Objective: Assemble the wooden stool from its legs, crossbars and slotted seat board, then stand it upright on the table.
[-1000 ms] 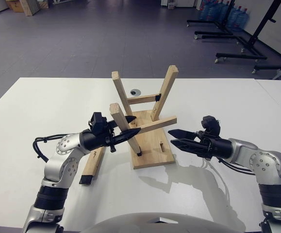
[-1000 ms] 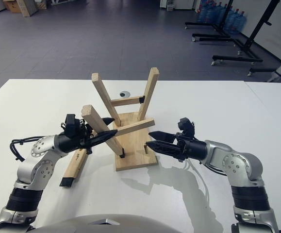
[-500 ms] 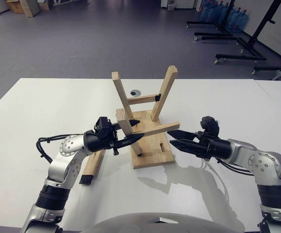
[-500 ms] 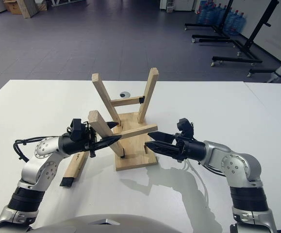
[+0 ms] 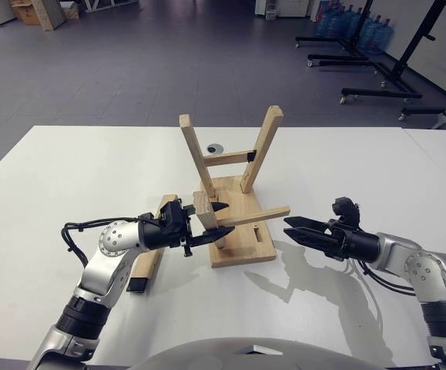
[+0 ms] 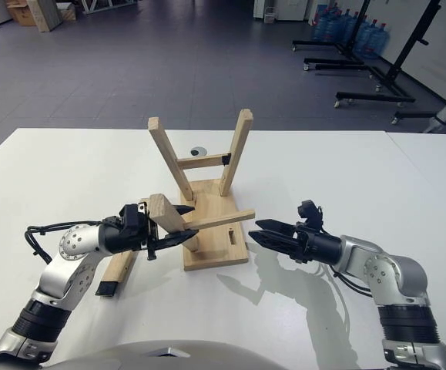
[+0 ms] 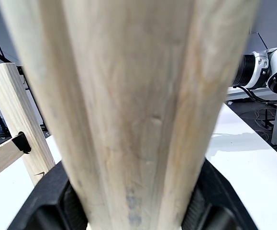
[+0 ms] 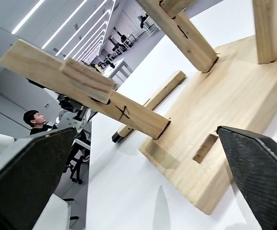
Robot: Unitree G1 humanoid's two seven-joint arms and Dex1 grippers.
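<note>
Partly built: seat board (image 5: 246, 245) flat mid-table, two legs (image 5: 263, 146) joined by a crossbar (image 5: 226, 158) standing in its far slots; left gripper (image 5: 224, 218) clamped on a third leg (image 5: 204, 206) carrying the second crossbar (image 5: 257, 216) at the near edge, fourth leg (image 5: 149, 260) loose on the table (image 5: 68, 169), right gripper (image 5: 290, 226) spread, empty.

Left gripper (image 5: 224, 218) clamped tight; right gripper (image 5: 291, 226) low, fingers (image 5: 309, 224) apart.

No legible words or numbers, pencilled cross mark on the third leg
</note>
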